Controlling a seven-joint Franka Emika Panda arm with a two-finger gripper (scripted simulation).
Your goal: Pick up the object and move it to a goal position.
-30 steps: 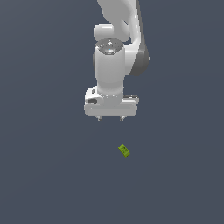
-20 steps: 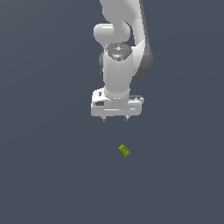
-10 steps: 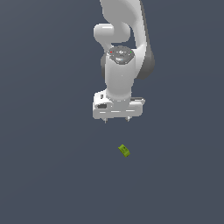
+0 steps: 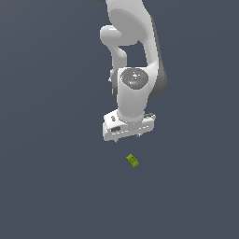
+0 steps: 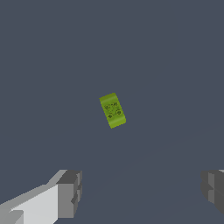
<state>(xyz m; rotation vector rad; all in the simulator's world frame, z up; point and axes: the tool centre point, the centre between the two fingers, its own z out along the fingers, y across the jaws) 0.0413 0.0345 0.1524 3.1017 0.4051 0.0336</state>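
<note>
The object, a tiny lime-green rectangular block point(image 4: 132, 161) with faint darker markings, lies on the dark grey floor. In the exterior view it is just below and a little to the right of my white gripper point(image 4: 127, 138). The gripper hangs above it, apart from it, fingers pointing down. In the wrist view the block point(image 5: 112, 110) lies flat and slightly turned, ahead of the gap between the two grey fingertips point(image 5: 70, 192). The gripper point(image 5: 142, 190) is open wide and holds nothing.
The dark grey floor point(image 4: 46, 186) spreads on all sides of the block. The white arm point(image 4: 133, 51) rises above the gripper in the exterior view.
The gripper has turned about its own axis and shifted slightly toward the exterior view's right and down, closer to the block. The block has not moved.
</note>
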